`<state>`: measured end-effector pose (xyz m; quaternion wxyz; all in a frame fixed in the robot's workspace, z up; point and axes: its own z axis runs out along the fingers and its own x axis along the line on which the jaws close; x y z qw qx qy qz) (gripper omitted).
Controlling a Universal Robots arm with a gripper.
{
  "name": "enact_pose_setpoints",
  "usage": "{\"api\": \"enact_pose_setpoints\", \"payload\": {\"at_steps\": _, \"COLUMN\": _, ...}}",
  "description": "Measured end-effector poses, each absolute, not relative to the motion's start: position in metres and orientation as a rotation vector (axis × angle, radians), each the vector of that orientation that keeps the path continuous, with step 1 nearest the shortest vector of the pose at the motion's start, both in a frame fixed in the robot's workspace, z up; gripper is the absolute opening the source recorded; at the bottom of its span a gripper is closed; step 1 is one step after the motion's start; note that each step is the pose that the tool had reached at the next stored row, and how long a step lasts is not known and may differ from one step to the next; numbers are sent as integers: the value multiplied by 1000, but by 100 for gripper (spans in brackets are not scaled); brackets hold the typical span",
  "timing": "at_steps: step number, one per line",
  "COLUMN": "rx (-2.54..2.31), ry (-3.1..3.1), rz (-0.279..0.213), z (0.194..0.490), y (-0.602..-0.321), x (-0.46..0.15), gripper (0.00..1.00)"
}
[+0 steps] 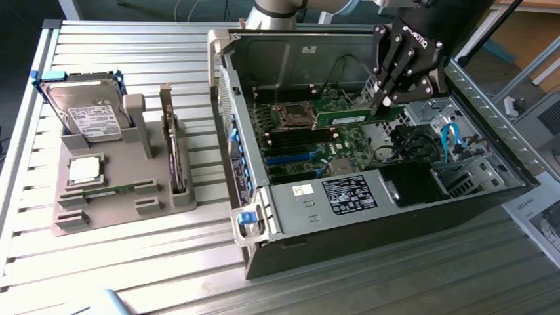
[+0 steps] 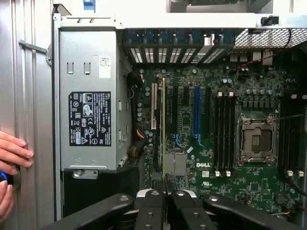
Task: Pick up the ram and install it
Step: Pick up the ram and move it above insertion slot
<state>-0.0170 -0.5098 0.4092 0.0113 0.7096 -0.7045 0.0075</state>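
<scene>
On the table (image 1: pixel 131 275), at the exterior view's left, one gray holder (image 1: pixel 109 216) carries one hard drive (image 1: pixel 88 115), one processor chip (image 1: pixel 85 169) and one thin board (image 1: pixel 178 161) standing on edge. To its right lies one open computer case (image 1: pixel 289 259) holding one power supply (image 1: pixel 350 193) and one empty processor socket (image 1: pixel 295 116). From the far right the gripper (image 1: pixel 382 102) slants down into the case, clamped narrowly on the ram (image 1: pixel 355 118), held on edge low over the motherboard (image 1: pixel 341 147). One hand (image 2: pixel 10 153) is just outside the case's outer wall.

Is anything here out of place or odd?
Yes: a person's hand lies just outside the case, near the power supply, while the gripper holds the ram over the motherboard. Nothing looks damaged.
</scene>
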Motion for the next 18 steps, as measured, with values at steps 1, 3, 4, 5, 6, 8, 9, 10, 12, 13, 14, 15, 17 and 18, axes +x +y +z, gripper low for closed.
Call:
{"api": "enact_pose_setpoints", "payload": {"at_steps": 1, "rx": 2213, "ry": -2197, "rz": 23, "z": 409, "y": -510, "x": -17, "gripper": 12}}
{"api": "enact_pose_setpoints", "payload": {"at_steps": 3, "rx": 2213, "ry": -2197, "rz": 23, "z": 409, "y": -510, "x": -17, "gripper": 12}}
{"api": "enact_pose_setpoints", "payload": {"at_steps": 4, "rx": 2213, "ry": -2197, "rz": 23, "z": 409, "y": -510, "x": -17, "gripper": 12}}
{"api": "enact_pose_setpoints", "payload": {"at_steps": 5, "rx": 2213, "ry": -2197, "rz": 23, "z": 409, "y": -510, "x": -17, "gripper": 12}}
{"api": "enact_pose_setpoints", "payload": {"at_steps": 6, "rx": 2213, "ry": -2197, "rz": 23, "z": 409, "y": -510, "x": -17, "gripper": 12}}
{"api": "enact_pose_setpoints", "payload": {"at_steps": 8, "rx": 2215, "ry": -2199, "rz": 20, "z": 409, "y": -510, "x": -17, "gripper": 12}}
{"api": "enact_pose_setpoints", "payload": {"at_steps": 9, "rx": 2215, "ry": -2199, "rz": 19, "z": 409, "y": -509, "x": -17, "gripper": 12}}
{"api": "enact_pose_setpoints", "payload": {"at_steps": 10, "rx": 2216, "ry": -2200, "rz": 18, "z": 409, "y": -509, "x": -17, "gripper": 12}}
{"api": "enact_pose_setpoints", "payload": {"at_steps": 12, "rx": 2217, "ry": -2201, "rz": 15, "z": 408, "y": -508, "x": -17, "gripper": 12}}
{"api": "enact_pose_setpoints", "payload": {"at_steps": 13, "rx": 2218, "ry": -2202, "rz": 13, "z": 408, "y": -507, "x": -17, "gripper": 12}}
{"api": "enact_pose_setpoints", "payload": {"at_steps": 14, "rx": 2219, "ry": -2203, "rz": 12, "z": 408, "y": -507, "x": -16, "gripper": 12}}
{"api": "enact_pose_setpoints", "payload": {"at_steps": 15, "rx": 2219, "ry": -2203, "rz": 11, "z": 408, "y": -506, "x": -16, "gripper": 12}}
{"api": "enact_pose_setpoints", "payload": {"at_steps": 17, "rx": 2221, "ry": -2204, "rz": 8, "z": 408, "y": -503, "x": -16, "gripper": 12}}
{"api": "enact_pose_setpoints", "payload": {"at_steps": 18, "rx": 2221, "ry": -2205, "rz": 7, "z": 407, "y": -502, "x": -16, "gripper": 12}}
